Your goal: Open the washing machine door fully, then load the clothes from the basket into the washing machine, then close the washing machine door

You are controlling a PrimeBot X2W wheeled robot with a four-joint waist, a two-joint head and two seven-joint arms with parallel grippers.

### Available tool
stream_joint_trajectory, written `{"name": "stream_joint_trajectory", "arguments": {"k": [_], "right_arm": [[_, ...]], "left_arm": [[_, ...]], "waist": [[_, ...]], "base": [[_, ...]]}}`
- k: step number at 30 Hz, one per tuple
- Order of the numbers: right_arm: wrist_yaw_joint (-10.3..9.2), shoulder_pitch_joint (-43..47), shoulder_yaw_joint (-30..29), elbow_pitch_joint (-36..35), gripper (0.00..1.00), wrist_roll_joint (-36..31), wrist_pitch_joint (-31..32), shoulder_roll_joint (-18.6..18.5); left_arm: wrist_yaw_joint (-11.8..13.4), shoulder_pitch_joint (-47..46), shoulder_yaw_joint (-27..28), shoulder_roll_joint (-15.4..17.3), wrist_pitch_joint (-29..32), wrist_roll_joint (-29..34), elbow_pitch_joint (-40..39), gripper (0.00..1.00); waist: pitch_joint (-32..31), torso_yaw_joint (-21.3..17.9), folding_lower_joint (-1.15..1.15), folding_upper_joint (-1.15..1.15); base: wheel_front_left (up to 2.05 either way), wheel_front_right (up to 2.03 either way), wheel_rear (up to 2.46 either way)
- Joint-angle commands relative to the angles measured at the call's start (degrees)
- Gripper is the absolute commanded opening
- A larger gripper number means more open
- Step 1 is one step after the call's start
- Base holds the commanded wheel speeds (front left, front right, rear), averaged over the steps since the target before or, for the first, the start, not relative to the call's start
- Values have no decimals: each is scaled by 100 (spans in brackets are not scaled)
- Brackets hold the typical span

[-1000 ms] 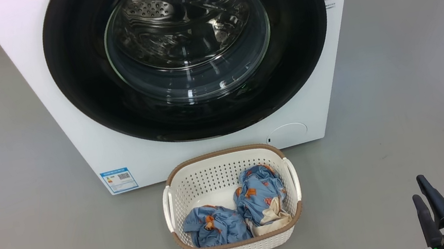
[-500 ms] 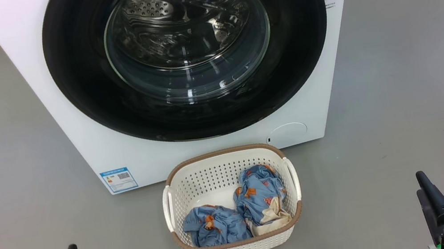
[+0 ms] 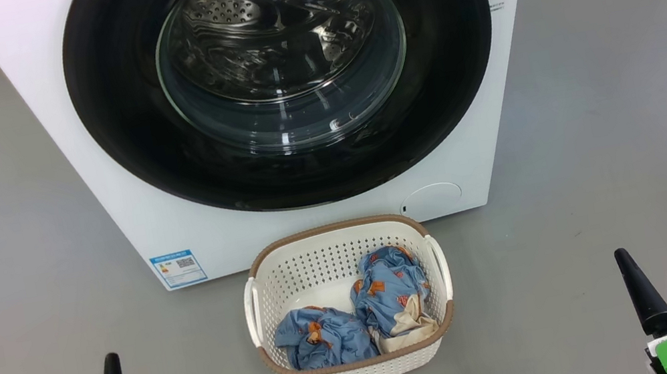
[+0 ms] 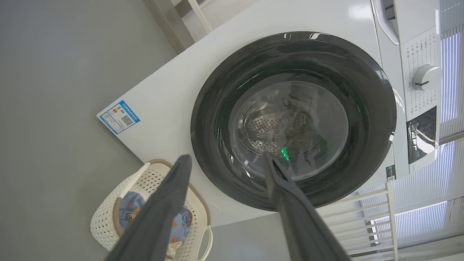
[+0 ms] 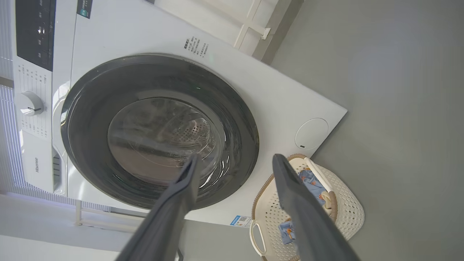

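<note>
The washing machine stands in front of me, and the washing machine door lies flush against its front with the steel drum showing through the glass. On the floor just before it sits the basket, holding the clothes as two blue bundles. My left gripper is at the lower left, well left of the basket. My right gripper is at the lower right, well right of it. Both are open and empty: left gripper, right gripper.
Grey floor spreads to both sides of the machine. A blue energy sticker and a round filter cap mark its lower front. The control panel with a knob is at its top. A white rail frame stands beside it.
Both grippers have edged forward, and their fingers now stand edge-on as single spikes. Green wrist parts have come further into the bottom corners. Door, basket and clothes are unchanged.
</note>
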Motion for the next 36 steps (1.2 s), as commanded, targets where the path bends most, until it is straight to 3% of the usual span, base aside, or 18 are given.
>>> {"name": "stream_joint_trajectory", "arguments": {"k": [1, 14, 36], "right_arm": [[-2, -258, 73, -180, 100, -207, -83, -97], [-3, -301, 162, -229, 100, -1725, -318, -133], [-4, -392, 269, -160, 100, -3463, -669, -144]], "left_arm": [[-26, -256, 58, 94, -70, 220, -190, 100], [18, -262, -58, 136, -309, 1696, -292, 100], [-9, -278, -261, 207, -665, 3126, -238, 100]], "waist": [[0, 1, -1, 0], [4, -1, -1, 0], [-8, -4, -1, 0]], "base": [[0, 0, 0], [0, 0, 0], [0, 0, 0]]}}
